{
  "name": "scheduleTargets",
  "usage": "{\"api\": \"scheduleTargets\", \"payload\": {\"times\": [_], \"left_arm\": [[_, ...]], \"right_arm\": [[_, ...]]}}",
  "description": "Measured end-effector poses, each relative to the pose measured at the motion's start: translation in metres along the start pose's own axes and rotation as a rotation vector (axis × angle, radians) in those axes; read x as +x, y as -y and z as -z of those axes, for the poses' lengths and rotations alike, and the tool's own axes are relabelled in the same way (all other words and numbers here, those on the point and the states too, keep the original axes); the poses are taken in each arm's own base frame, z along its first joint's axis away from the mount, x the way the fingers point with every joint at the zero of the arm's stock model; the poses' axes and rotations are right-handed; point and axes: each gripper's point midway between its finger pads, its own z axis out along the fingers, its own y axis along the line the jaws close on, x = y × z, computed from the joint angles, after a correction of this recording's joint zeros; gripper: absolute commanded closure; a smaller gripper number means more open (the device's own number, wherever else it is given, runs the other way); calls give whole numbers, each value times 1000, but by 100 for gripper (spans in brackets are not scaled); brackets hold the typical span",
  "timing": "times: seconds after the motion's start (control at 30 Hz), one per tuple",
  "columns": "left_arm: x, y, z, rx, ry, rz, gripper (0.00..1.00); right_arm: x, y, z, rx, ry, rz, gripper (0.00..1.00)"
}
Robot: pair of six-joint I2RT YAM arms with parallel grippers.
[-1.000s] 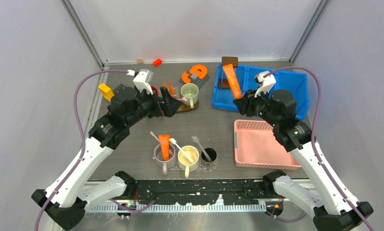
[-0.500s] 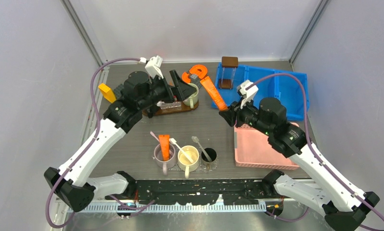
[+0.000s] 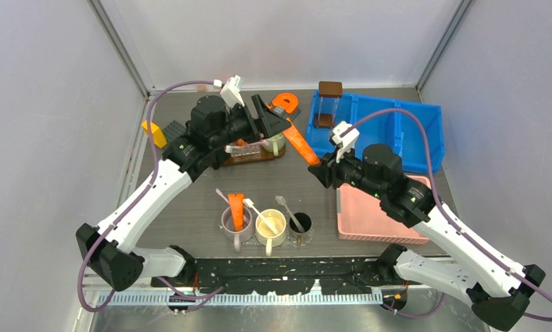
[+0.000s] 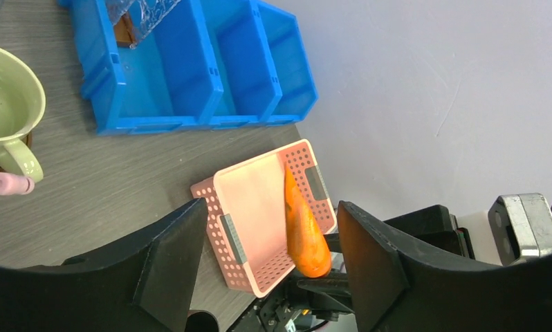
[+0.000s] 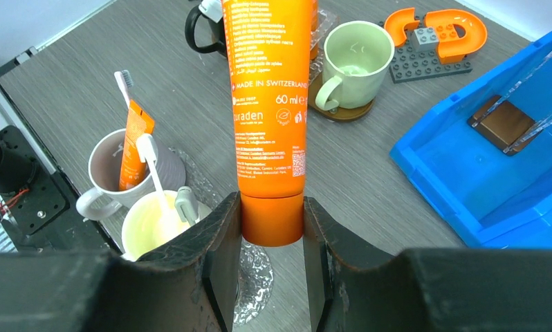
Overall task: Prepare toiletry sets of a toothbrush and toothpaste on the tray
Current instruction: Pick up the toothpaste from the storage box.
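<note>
pink perforated plastic tray sits at the table's near right edge, just in front of the blue three-compartment plastic bin at the far right corner. clear box with a brown lid stands in the bin's left compartment

three cups in a row at the near edge, mid-table:
- grey mug holds an orange toothpaste tube standing on end, plus a white toothbrush, head up
- cream mug holds another white toothbrush
- small cup with a black inside holds a grey-headed toothbrush

pale green mug stands on a brown coaster toward the far edge

right pincer is clamped on the cap end of a second orange toothpaste tube. it's up in the air over the table's middle, between the green mug and the bin, left of the tray and farther back. tube is tilted, flat end pointing far-left. glossy orange body, small white print, plain orange cap

left pincer has its jaws apart, gripping nothing. its tips are just beside the tube's flat end in the top view, can't tell if touching
</note>
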Motion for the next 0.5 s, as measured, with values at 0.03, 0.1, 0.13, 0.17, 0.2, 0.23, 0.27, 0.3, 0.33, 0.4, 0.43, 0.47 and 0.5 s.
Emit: {"api": "scheduleTargets", "payload": {"times": [0.03, 0.1, 0.13, 0.17, 0.2, 0.23, 0.27, 0.3, 0.33, 0.4, 0.43, 0.47, 0.5], "left_arm": [[1, 0, -1, 2, -5, 7, 36], [2, 0, -3, 5, -12, 13, 41], [3, 0, -4, 8, -14, 17, 43], [3, 0, -4, 9, -16, 19, 45], [4, 0, -4, 10, -19, 21, 49], [4, 1, -5, 11, -21, 26, 52], [4, 1, -5, 13, -22, 31, 54], [5, 1, -5, 15, -25, 35, 57], [5, 2, -5, 18, -26, 35, 60], [5, 3, -5, 22, -28, 39, 65], [5, 3, -5, 24, -30, 40, 67], [5, 4, -5, 25, -30, 41, 69], [5, 4, -5, 27, -31, 43, 70]], "right_arm": [[1, -1, -2, -1, -6, 4, 99], [4, -2, -4, -1, -17, 8, 99], [5, -3, -5, -3, -22, 10, 99], [6, -4, -6, -4, -25, 13, 99], [7, -5, -7, -3, -28, 16, 99], [7, -5, -7, 0, -29, 22, 99], [7, -5, -8, 3, -30, 27, 99], [7, -4, -8, 5, -29, 32, 99], [7, -4, -8, 8, -28, 37, 99], [7, -4, -7, 13, -28, 43, 99], [7, -3, -7, 15, -28, 44, 99], [7, -2, -7, 19, -28, 45, 99], [7, -2, -7, 23, -28, 47, 99]]}}
